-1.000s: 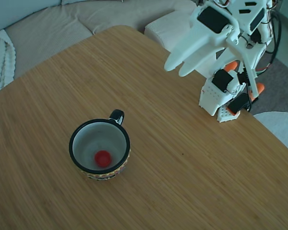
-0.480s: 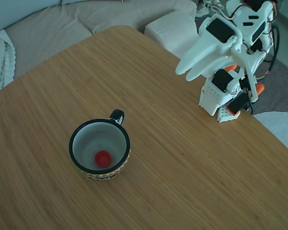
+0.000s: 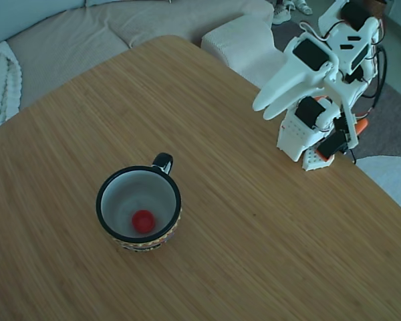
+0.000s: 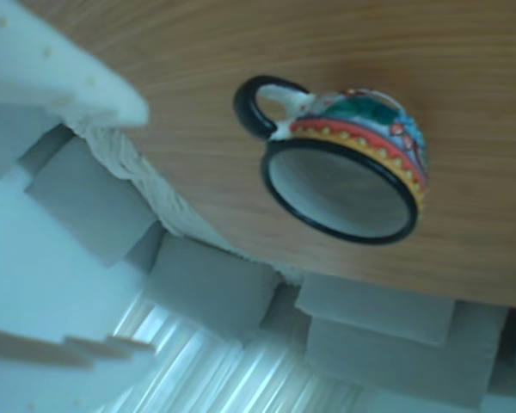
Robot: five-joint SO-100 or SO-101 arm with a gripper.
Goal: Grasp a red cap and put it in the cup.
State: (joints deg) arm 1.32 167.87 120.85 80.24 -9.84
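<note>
Fixed view, read from left to right: a pale sofa (image 3: 67,33) lay beyond the far edge of the wooden table (image 3: 254,254); the cup (image 3: 139,208) stood upright on the left half of the table, its black handle turned toward the far side, and the red cap (image 3: 143,221) rested flat on the pale inner floor of the cup, so the task appeared complete. To the right, well apart from the cup, the gripper (image 3: 266,109) hung above the table near the arm's base (image 3: 301,144), its two white fingers (image 3: 284,85) partly apart with nothing between them; the jaws looked empty and partly open. Other view, tilted: the cup (image 4: 344,168) appeared with its rim toward the camera, the patterned outside showing red, green and yellow marks; the cap could not be seen there, the cup's interior being only partly visible, and a blurred white part of the arm (image 4: 52,60) filled the upper left corner. Remaining risk seemed slight. A return sweep of the arm toward the left could strike the handle or rim and tip the cup, spilling the cap, but the wide clearance made this unlikely. The loose cables (image 3: 377,63) at the arm's rear might snag while it folded.
</note>
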